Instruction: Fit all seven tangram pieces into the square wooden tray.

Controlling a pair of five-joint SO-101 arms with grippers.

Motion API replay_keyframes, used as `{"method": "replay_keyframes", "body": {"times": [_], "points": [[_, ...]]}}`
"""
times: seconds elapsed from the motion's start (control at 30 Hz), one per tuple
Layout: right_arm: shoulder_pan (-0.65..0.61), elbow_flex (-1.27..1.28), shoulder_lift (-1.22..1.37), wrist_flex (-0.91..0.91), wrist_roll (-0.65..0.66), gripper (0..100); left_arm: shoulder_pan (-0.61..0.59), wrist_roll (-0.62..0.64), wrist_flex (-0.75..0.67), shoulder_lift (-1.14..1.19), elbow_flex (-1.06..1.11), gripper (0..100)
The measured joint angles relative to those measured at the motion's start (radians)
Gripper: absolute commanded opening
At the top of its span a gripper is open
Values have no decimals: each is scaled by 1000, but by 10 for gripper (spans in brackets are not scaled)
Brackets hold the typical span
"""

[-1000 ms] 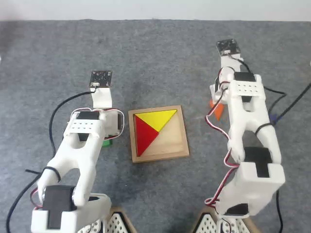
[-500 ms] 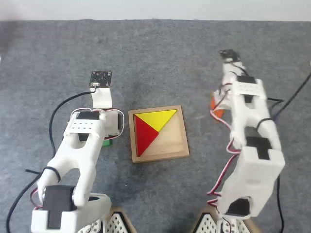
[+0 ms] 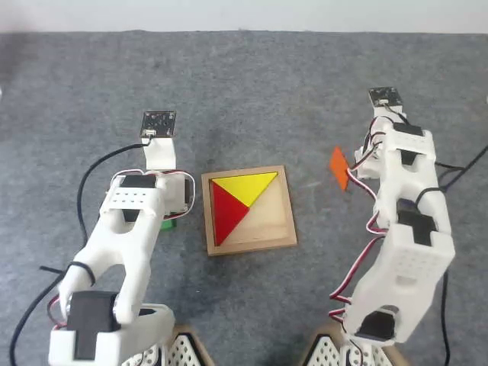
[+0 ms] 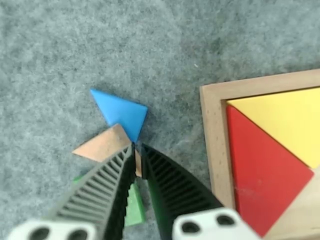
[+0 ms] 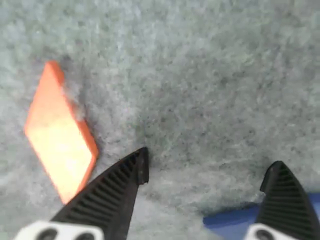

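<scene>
Swinging toward three o'clock over the grey surface (image 3: 252, 91), the right arm (image 3: 404, 221) has cleared off the orange piece (image 3: 339, 168), which it half covered a second ago; the left arm (image 3: 126, 229) has not stirred, parked at the tray's nine o'clock.

The square wooden tray (image 3: 207, 217) holds the same two pieces as before, the yellow triangle (image 3: 248, 187) and the red triangle (image 3: 226, 213); the rest of its floor is bare wood, so by my count five pieces are still to go in.

The orange piece lies flat at the tray's two o'clock, well apart from it and unmoved. The right end effector (image 5: 210, 160) hangs over bare surface with its fingers spread wide, the orange piece just outside one and a dark blue piece (image 5: 230, 220) by the other; I read this as a lining-up for a fresh pick, not a grasp.

The left end effector (image 4: 136, 148) has its fingers drawn together to a thin slit over the tan piece (image 4: 102, 145), with the blue triangle (image 4: 121, 111) and green piece (image 4: 134, 210) close by; whether it pinches anything I cannot tell.
</scene>
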Motion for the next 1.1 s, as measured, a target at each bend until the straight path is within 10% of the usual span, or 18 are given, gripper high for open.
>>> {"method": "replay_keyframes", "body": {"times": [0.47,1.1], "points": [[-132,0,-78,77,-15,361,0,0,0,0,0,23],[41,-238,176,146,3,361,-2,0,2,0,0,23]]}}
